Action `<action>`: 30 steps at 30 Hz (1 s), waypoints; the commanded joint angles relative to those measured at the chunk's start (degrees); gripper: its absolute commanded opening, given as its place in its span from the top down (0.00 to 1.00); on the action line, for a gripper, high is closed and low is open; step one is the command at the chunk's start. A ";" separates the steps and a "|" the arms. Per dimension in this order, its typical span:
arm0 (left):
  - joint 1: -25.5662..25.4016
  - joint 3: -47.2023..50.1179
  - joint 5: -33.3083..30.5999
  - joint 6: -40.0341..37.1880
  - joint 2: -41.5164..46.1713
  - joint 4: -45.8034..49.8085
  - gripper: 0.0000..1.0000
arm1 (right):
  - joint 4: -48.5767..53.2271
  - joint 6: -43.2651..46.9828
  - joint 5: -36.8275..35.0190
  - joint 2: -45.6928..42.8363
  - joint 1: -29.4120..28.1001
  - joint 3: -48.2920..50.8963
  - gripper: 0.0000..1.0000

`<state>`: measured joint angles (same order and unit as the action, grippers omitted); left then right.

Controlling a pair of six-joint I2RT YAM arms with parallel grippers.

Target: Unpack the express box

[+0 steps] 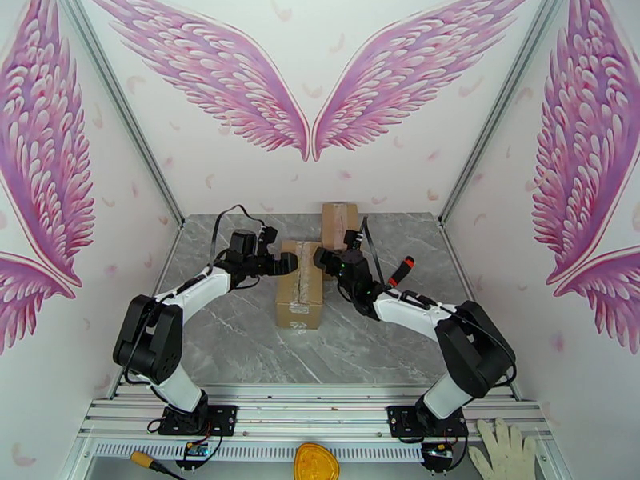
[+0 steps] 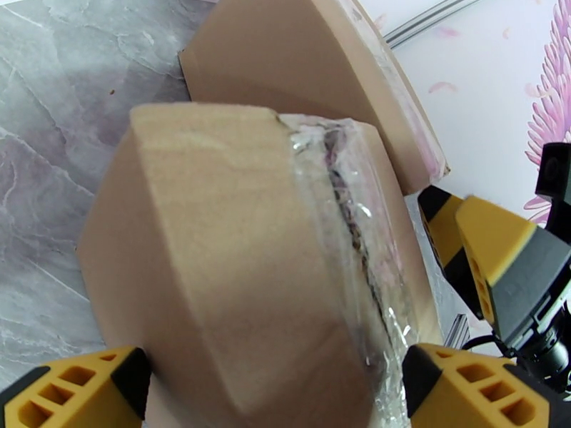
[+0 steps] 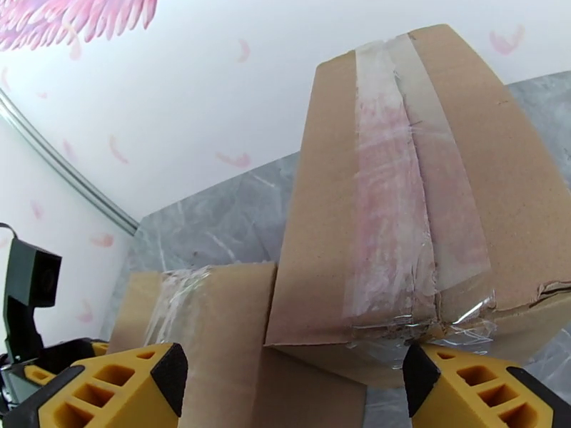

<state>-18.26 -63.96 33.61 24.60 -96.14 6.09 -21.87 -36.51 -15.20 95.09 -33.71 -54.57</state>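
Two taped cardboard boxes lie on the grey marble table. The near express box (image 1: 300, 291) lies lengthwise, and the clear tape along its top seam (image 2: 357, 230) looks slit. The second box (image 1: 340, 224) lies just behind it, with its tape intact (image 3: 400, 208). My left gripper (image 1: 290, 262) is open at the near box's far left corner, and that box (image 2: 235, 279) sits between its yellow fingers (image 2: 86, 390). Open as well, my right gripper (image 1: 322, 258) hangs at the far right corner. It faces the near end of the second box (image 3: 457, 180), with nothing between its fingers (image 3: 114, 390).
A red-and-black handled tool (image 1: 402, 271) lies on the table right of the boxes. A white glove (image 1: 504, 450) and a yellow object (image 1: 316, 462) rest on the frame in front of the arm bases. Slanted walls close in both sides.
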 commanded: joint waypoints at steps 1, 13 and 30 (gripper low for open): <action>0.33 -0.65 1.38 -1.22 2.02 1.73 0.01 | 0.85 1.91 -2.98 2.56 0.18 -2.99 0.12; -0.41 8.35 1.25 2.25 10.00 0.52 0.01 | 16.70 -1.80 7.68 -3.34 0.45 -5.36 0.02; -4.84 18.32 -2.88 3.25 19.45 -0.45 0.01 | 26.49 -3.61 23.23 -7.39 -0.65 -6.26 0.05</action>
<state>-22.83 -47.07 32.73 27.88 -79.70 5.26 -3.18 -40.51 8.32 91.33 -33.85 -58.67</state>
